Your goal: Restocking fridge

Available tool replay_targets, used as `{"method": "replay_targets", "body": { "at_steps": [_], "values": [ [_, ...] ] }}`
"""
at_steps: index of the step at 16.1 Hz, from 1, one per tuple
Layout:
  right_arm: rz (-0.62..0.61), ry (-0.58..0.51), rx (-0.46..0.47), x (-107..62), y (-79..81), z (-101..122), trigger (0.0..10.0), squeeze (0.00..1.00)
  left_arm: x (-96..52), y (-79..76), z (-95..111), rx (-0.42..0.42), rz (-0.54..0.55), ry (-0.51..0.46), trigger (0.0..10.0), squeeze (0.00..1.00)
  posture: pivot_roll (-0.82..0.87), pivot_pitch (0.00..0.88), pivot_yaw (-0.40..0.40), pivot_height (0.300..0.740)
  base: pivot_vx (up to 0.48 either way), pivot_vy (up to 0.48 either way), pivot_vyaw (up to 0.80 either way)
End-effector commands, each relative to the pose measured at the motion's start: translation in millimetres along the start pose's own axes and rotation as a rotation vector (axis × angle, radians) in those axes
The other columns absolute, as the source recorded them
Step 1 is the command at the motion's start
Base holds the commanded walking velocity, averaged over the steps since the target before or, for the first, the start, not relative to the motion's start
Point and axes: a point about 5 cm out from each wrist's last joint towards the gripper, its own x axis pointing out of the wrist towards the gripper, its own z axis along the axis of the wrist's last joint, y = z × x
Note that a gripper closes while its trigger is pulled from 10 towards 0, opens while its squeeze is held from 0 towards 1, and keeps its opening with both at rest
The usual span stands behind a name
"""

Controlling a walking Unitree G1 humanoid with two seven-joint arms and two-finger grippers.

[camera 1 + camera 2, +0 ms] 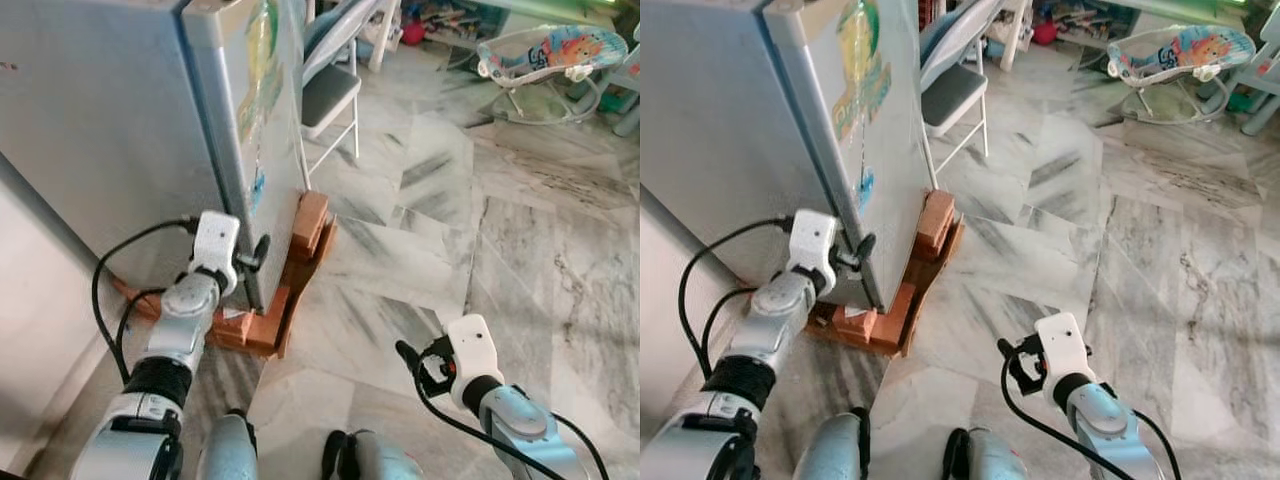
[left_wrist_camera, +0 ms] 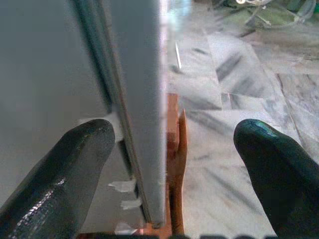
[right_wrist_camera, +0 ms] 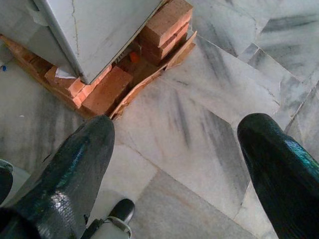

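Right gripper (image 3: 174, 164) low over the veined marble floor (image 1: 520, 250), fingers wide apart, empty. Left gripper (image 2: 169, 164) wide open, astride the lower edge of the fridge door (image 1: 262, 130), gripping nothing. Tall grey fridge (image 1: 110, 140) upright on bricks (image 1: 310, 225). Beyond: folding chair (image 1: 330, 95), baby bouncer (image 1: 545, 55).

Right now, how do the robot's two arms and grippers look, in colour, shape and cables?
Both arms are silver with black joint bands. The left gripper and right gripper each have a white boxy housing and two rounded, glossy black fingers. Loose black cables loop from each housing back along the arm.
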Motion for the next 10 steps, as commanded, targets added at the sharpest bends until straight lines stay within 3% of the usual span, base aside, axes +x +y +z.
{"method": "replay_targets", "body": {
  "at_steps": [1, 10],
  "values": [
    [0.005, 0.009, -0.004, -0.4, 0.1, -1, 10.0, 0.0, 1.6, -1.1, 3, -0.003, -0.005, -0.016, 10.0, 0.0, 0.04, 0.172, -0.097, 0.74, 0.0, 0.0, 0.0],
    [0.006, 0.008, -0.016, 0.4, 0.6, 0, 10.0, 0.0, 19.3, -5.8, 30, -0.008, -0.039, -0.077, 10.0, 0.0, 0.03, 0.17, -0.096, 0.74, 0.0, 0.0, 0.0]
  ]
}}
